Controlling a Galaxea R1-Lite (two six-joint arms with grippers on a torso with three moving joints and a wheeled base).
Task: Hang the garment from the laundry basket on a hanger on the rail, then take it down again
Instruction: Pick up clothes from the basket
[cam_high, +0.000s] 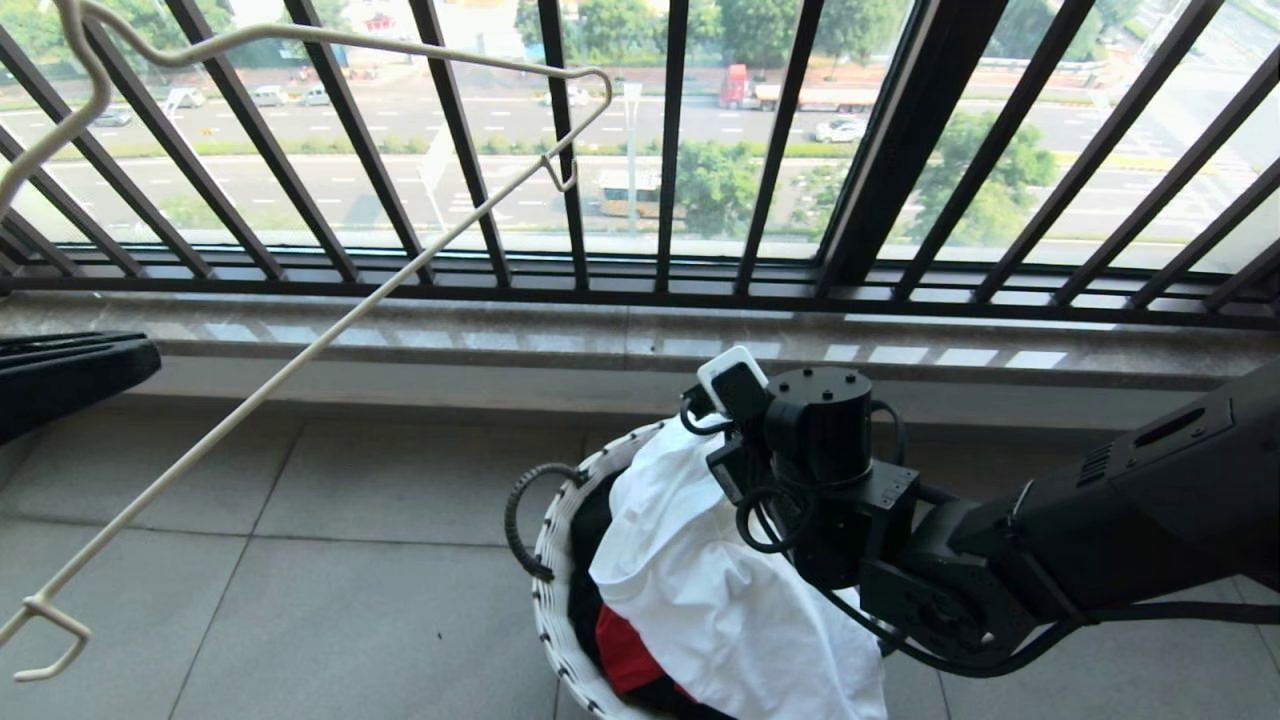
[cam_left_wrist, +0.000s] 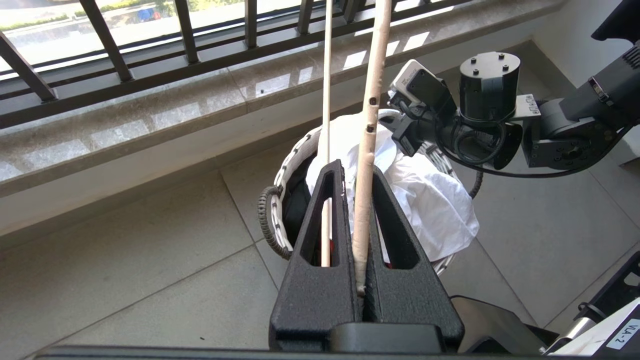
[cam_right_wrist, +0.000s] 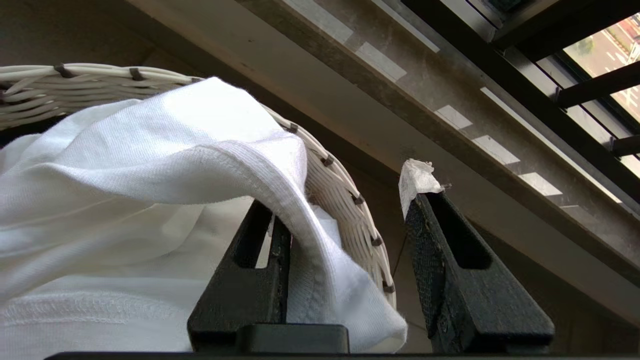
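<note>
While left pincer (cam_left_wrist: 361, 280) clamps hanger (cam_high: 330, 330) slanting upward, right pincer (cam_right_wrist: 345, 220) parted around garment (cam_high: 720, 600).

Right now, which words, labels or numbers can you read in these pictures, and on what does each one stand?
"VLA-2": on a white sticker on the robot's body, at the corner of the left wrist view.
Nothing else is legible: the lorries and cars on the road are too small to show any lettering.

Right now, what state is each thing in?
Hanger: off any rail, clamped in left tool.
T-shirt: draped over basket rim, edge between right tool's fingers.
Right tool: part open, at the shirt.
Basket: on floor, holding clothes.
</note>
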